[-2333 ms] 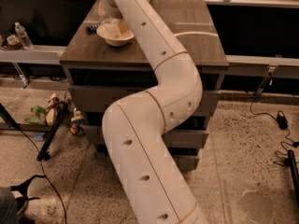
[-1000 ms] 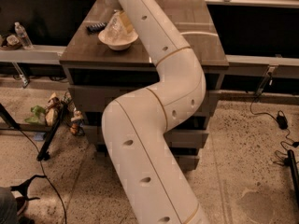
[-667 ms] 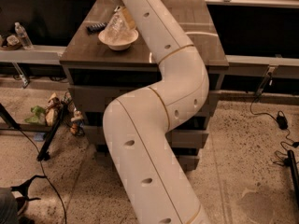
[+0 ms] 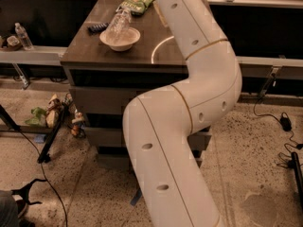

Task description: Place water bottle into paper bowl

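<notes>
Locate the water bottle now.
The water bottle leans in the paper bowl, upper left of the camera view, on the cabinet top, nearer than the green snack bag. The gripper is out of frame past the top edge.

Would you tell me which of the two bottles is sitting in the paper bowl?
The clear, crinkled water bottle, leaning in the paper bowl; the small white-capped bottle stands upright, apart, at far left. The gripper is out of view.

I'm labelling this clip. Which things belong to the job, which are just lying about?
Job: water bottle, resting in the paper bowl; gripper, out of view past the top edge.
Lying about: green snack bag, small upright bottle, dark flat object.
</notes>
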{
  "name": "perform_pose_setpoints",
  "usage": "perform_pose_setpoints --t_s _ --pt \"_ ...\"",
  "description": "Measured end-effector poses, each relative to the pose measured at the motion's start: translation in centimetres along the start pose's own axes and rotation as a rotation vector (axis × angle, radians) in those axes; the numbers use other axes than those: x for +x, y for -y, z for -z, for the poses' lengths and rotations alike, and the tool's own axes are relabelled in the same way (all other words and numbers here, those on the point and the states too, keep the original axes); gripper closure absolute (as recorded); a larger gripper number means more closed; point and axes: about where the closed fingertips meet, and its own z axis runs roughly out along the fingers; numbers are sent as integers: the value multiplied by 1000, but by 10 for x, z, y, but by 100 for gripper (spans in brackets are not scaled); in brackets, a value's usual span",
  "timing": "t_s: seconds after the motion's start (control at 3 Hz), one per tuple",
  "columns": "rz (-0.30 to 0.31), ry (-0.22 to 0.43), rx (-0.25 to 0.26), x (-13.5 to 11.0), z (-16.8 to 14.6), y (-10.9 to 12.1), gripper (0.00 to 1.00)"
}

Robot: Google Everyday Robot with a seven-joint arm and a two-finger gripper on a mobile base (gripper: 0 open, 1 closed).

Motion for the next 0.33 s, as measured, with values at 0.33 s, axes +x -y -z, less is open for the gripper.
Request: perform_pose_setpoints --t_s 0.33 --pt "0 0 0 0 0 0 0"
